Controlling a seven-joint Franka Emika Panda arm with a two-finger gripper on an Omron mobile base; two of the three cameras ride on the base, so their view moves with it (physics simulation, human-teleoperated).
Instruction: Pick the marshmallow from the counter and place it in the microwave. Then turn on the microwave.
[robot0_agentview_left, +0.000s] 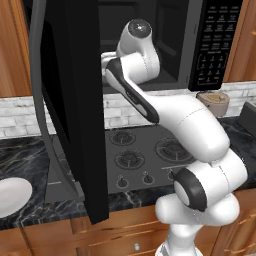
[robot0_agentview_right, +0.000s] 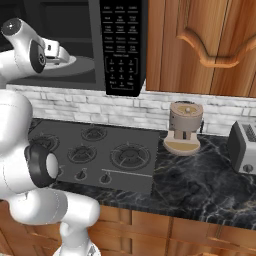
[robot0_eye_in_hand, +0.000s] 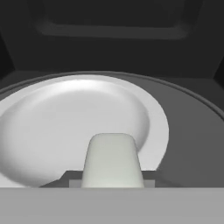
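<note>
Fingers (robot0_eye_in_hand: 113, 183) clasp the marshmallow (robot0_eye_in_hand: 113, 159) over the microwave's (robot0_agentview_left: 210, 45) white plate (robot0_eye_in_hand: 65, 127); keypad writing is unreadable.

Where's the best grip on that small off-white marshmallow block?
Across its two opposite side faces, coming in end-on. The marshmallow is a soft, narrow block with flat sides. The gripper holds it that way now, above the round white plate.

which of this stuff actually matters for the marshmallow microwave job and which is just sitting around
Part of the job:
marshmallow, between the gripper fingers over the white plate
microwave, door open
counter

Just lying about:
stovetop
coffee machine
toaster
</note>
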